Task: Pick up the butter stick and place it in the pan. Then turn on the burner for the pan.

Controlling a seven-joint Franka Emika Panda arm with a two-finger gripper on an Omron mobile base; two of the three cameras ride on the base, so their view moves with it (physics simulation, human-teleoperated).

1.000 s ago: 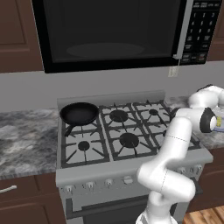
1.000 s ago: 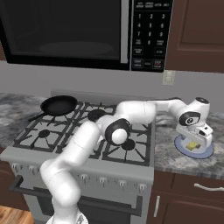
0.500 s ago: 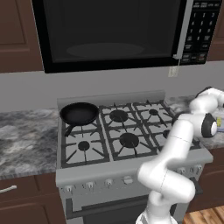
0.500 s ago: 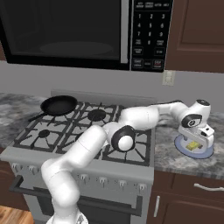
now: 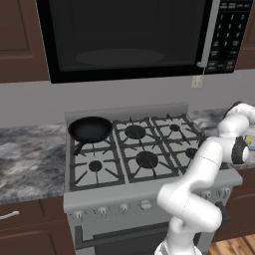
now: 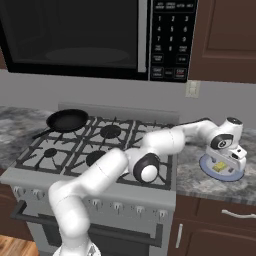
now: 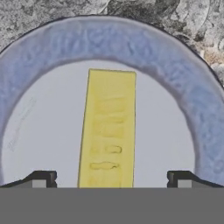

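Since the earlier frame I have lowered the claw (image 7: 112, 177), jaws apart, straddling the butter (image 7: 108, 131) lying on the plate (image 7: 39, 57) on the tabletop (image 6: 200, 180), ready to clamp it.

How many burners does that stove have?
6, in two rows of three on the stove: the back-left one sits under the pan, hidden by it; the arm covers the front-right one.

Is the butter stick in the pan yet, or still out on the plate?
Still out. The butter stick lies flat on the pale blue plate, between the open gripper's fingertips. The pan is empty.
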